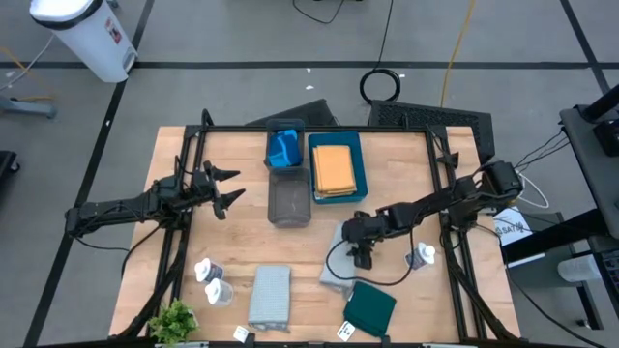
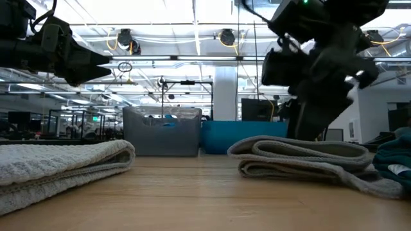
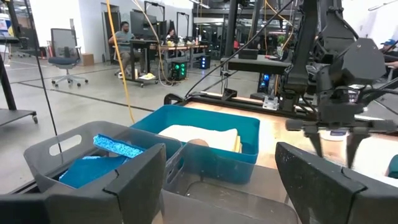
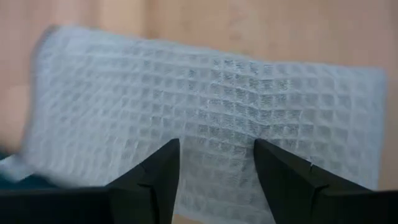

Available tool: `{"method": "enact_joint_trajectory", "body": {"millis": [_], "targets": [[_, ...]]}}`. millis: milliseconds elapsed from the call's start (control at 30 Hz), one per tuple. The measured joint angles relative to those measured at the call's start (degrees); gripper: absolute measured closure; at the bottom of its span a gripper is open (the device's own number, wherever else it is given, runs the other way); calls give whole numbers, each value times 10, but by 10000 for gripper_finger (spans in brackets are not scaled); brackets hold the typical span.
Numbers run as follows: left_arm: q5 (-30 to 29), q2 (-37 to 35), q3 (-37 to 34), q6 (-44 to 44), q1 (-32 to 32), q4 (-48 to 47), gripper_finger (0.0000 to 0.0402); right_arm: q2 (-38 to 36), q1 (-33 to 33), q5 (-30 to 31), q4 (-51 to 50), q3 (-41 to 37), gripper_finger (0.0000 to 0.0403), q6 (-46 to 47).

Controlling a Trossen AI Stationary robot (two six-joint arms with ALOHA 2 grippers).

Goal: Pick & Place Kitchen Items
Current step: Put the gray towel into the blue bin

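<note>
**Mia:** Where is the grey cloth (image 1: 336,269)?

**Sam:** It lies folded on the wooden table (image 1: 387,174), near the front and a bit to the right of the middle. The right gripper (image 1: 363,259) hangs just above it. Its two fingers are spread apart, and in the right wrist view you see the waffle cloth (image 4: 211,118) between them. They are not pinching it.

**Mia:** What is close to that cloth?

**Sam:** A dark teal cloth (image 1: 370,308) sits just in front of it. A small white bottle (image 1: 422,255) stands to its right, near the table's edge.

**Mia:** And on the other side?

**Sam:** A pale blue cloth (image 1: 271,296) lies near the front. Two more white bottles (image 1: 212,280) stand to its left, and a little green plant (image 1: 174,319) sits in the front left corner.

**Mia:** What is at the back?

**Sam:** A teal tray (image 1: 337,166) holds an orange cloth (image 1: 333,170). Just beside it is a grey tray (image 1: 287,174) with blue sponges (image 1: 283,150) in its back part.

**Mia:** Where is the other arm?

**Sam:** The left gripper (image 1: 224,189) hovers over the left side of the table, well apart from the cloths. Its fingers are spread wide and hold nothing.
</note>
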Motion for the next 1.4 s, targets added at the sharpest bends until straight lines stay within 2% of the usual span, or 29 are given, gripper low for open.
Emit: {"method": "enact_joint_trajectory", "body": {"millis": [200, 367, 467, 900, 1100, 1400], "targets": [[0, 0, 0, 0, 0, 0, 94, -39, 0, -15, 22, 2, 216, -20], [0, 0, 0, 0, 0, 0, 94, -73, -7, 32, 3, 1, 216, -13], [0, 0, 0, 0, 0, -1, 94, -77, -16, 61, -3, -12, 216, -9], [0, 0, 0, 0, 0, 0, 94, -75, -90, 59, 0, -86, 216, 27], [0, 0, 0, 0, 0, 0, 94, -75, -105, -22, 54, -114, 216, 33], [0, 0, 0, 0, 0, 0, 94, -75, -113, -99, 109, -141, 216, 43]]}}
